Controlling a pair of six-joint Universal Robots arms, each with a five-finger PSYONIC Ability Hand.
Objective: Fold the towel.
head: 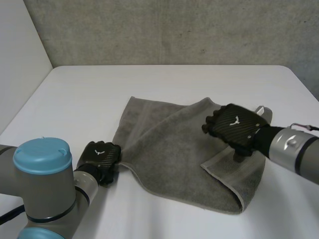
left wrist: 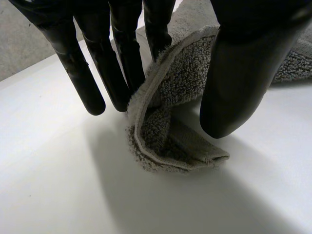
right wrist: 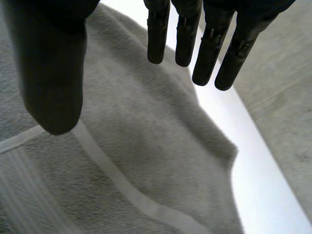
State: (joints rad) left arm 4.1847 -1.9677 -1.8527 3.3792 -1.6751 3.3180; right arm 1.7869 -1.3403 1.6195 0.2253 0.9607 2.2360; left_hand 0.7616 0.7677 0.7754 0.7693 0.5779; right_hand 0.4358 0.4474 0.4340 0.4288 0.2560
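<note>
Table [head: 75, 99], towel [head: 169, 149], maybe concrete wall [head: 174, 30] behind

White table [head: 164, 84], plain walls.
Behind the table stands a grey concrete wall [head: 174, 30]; left of the table, a smooth white wall [head: 20, 50].

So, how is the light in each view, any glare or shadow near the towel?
Head view: soft, even light; the towel casts almost no shadow on the table. Left wrist view: the table is dimmer beneath the corner pinched by the left hand. Right wrist view: the table strip beside the towel glares plain white, the open right hand nearly black.
</note>
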